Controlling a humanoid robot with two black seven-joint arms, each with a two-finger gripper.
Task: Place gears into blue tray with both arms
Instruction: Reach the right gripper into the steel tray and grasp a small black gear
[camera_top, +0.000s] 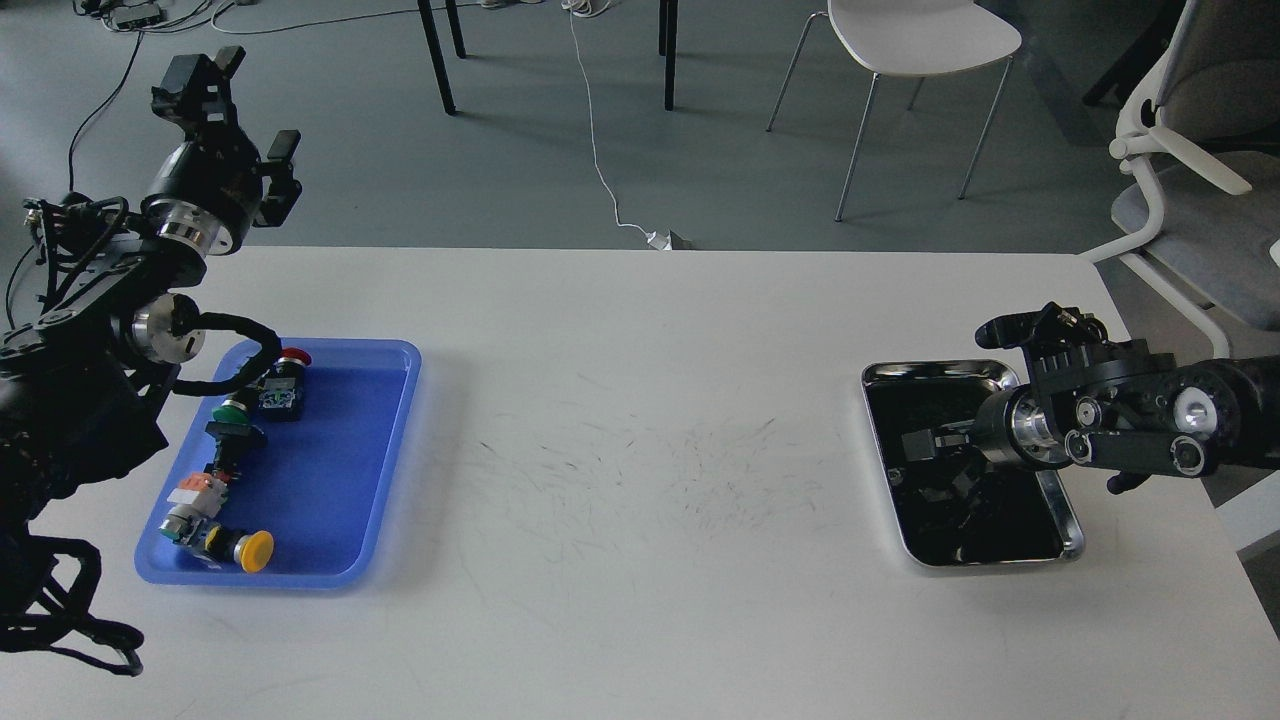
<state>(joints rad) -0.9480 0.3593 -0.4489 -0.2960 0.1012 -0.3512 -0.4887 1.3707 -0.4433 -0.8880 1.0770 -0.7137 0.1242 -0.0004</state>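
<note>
Grey floor (520, 170) behind a white table (640, 600); white chair (915, 45), office chair (1210, 180), cable (600, 170), dark legs (440, 55)

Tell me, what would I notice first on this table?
The bright blue tray at the table's left edge, holding push-button switches with red, green and yellow caps. At the right edge, the right gripper reaches over a shiny silver metal tray. The left gripper is raised above the table's back-left corner.

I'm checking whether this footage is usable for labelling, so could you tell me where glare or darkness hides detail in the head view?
In the head view, the silver tray has a bright rim but a near-black interior, so the right gripper over it is hard to read and no gears can be made out; the blue tray and the white table are evenly lit and sharp.
</note>
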